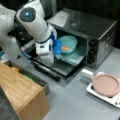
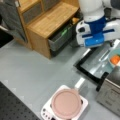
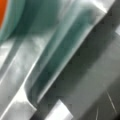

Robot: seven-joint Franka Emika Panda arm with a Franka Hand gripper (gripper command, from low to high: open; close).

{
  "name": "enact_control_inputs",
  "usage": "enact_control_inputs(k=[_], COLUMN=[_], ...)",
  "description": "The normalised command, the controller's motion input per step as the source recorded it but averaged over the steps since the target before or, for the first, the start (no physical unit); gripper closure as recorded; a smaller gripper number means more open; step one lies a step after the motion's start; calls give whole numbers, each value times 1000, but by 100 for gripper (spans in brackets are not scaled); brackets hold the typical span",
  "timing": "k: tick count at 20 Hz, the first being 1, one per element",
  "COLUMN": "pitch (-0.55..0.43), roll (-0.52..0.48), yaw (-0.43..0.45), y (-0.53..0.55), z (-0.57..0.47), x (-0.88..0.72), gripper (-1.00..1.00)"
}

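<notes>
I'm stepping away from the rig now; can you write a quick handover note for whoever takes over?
Gripper: at the open oven's mouth, over the lowered door, beside the teal bowl; it grips nothing.
Bowl: on the tray at the oven opening, holding an orange item, seen in both front views.
Pink pan: on the white hob, beside the oven, untouched.
Done: door open, tray pulled forward.
Left: bowl not lifted off the tray; door open.

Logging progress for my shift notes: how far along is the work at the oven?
Done: the oven door is open, and the teal bowl with an orange item sits on its tray. In hand: the end effector is over the lowered door, short of the bowl. Left: the bowl is not out yet.
</notes>
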Motion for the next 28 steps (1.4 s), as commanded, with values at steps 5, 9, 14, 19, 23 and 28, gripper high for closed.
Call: enact_control_inputs(k=[5,9,14,19,23,28], pitch=[146,124,101,43,27,14], roll=[87,116,123,95,71,60], yaw=[-117,-99,-119,-79,-8,8], y=[309,72,42,77,92,67], z=[89,51,-30,-128,-55,13], x=[176,211,279,326,236,109], gripper=[-100,-100,-100,-100,-100,100])
